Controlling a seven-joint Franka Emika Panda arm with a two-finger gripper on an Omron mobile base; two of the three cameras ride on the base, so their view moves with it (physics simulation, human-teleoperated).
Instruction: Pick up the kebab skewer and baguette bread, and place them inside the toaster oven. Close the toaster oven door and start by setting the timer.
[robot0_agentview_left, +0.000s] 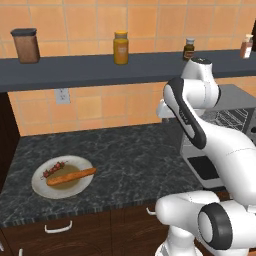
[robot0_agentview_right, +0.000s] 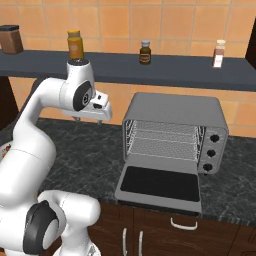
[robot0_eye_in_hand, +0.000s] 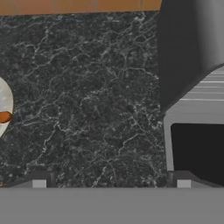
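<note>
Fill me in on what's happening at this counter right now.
A white robot arm is set to load food into the toaster oven. Its gripper is open and empty, hanging above the dark counter between the plate and the oven. The kebab skewer and the baguette bread lie side by side on the plate, untouched. The toaster oven door is folded down open, with the wire racks inside bare. Nothing has been loaded yet.

This is a rendered home kitchen: a dark marbled stone worktop (robot0_agentview_left: 130, 155) over brown cabinet fronts with white handles (robot0_agentview_left: 58, 228), orange wall tiles (robot0_agentview_left: 100, 105), a dark shelf (robot0_agentview_right: 165, 70) carrying spice jars (robot0_agentview_right: 145, 52), and an open toaster oven (robot0_agentview_right: 175, 135) at right.
</note>
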